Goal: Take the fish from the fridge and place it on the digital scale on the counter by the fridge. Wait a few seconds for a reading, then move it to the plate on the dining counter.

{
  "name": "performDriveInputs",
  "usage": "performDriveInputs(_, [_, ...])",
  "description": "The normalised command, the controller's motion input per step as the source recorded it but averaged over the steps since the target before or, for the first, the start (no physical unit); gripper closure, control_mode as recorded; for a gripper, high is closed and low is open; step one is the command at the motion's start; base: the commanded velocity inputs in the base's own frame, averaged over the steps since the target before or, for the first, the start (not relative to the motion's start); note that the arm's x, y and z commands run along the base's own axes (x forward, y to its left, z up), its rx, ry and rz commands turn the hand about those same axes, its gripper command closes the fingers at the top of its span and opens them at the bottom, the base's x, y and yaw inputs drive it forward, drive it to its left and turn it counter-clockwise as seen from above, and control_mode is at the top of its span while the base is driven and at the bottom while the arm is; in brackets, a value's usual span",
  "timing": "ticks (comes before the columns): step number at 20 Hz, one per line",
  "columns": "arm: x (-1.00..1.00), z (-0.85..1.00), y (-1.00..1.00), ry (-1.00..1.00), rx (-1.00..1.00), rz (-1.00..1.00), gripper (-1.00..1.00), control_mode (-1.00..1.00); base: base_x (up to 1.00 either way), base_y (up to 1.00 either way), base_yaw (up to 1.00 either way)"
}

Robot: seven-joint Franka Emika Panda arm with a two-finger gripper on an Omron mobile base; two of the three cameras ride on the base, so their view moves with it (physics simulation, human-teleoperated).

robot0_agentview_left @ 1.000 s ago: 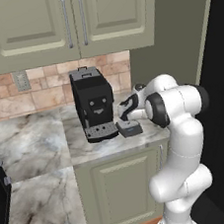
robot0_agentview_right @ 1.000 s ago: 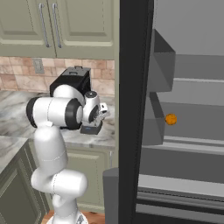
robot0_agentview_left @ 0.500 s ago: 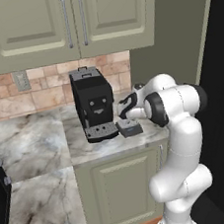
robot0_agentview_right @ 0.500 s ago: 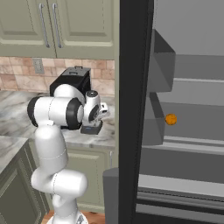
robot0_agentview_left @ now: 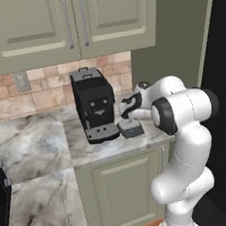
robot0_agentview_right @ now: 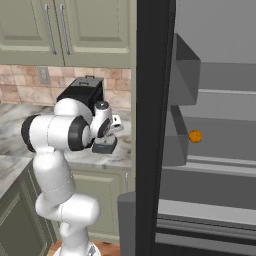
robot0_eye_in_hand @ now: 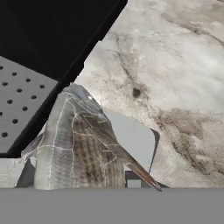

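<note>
One fridge (robot0_agentview_right: pixel 150 100) at the right, door open, shelves reachable. One counter (robot0_agentview_left: pixel 38 139) to its left, carrying one black coffee machine (robot0_agentview_left: pixel 93 102) against the far wall. One gripper (robot0_agentview_left: pixel 125 114) low over the counter's right end, pointed down, likely for weighing. One digital scale (robot0_agentview_left: pixel 131 129) just right of the machine, near the front edge. One fish (robot0_eye_in_hand: pixel 74 144) standing up over the scale, between the fingers. Cannot tell how wide the jaws stand, nor whether gripping the fish. One orange fruit (robot0_agentview_right: pixel 195 136) inside on a shelf.
</note>
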Motion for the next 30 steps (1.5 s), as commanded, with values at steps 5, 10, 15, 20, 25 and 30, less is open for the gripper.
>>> performDriveInputs(5, [-0.66,1.00,0.00,-0.21,0.08,0.00,1.00,-1.00,0.00,0.00,0.00])
performDriveInputs(10, [-0.90,1.00,0.00,-0.12,0.02,-0.02,1.00,-1.00,0.00,0.00,0.00])
performDriveInputs(15, [-1.00,1.00,0.01,0.00,0.02,-0.07,1.00,-1.00,0.00,0.00,0.00])
performDriveInputs(20, [-1.00,1.00,0.03,0.00,0.09,-0.07,1.00,-1.00,0.00,0.00,0.00])
performDriveInputs(25, [-1.00,1.00,0.00,0.01,0.13,-0.09,1.00,-1.00,0.00,0.00,0.00])
performDriveInputs(30, [-0.94,0.89,0.08,0.01,0.10,-0.08,1.00,-1.00,0.00,0.00,0.00])
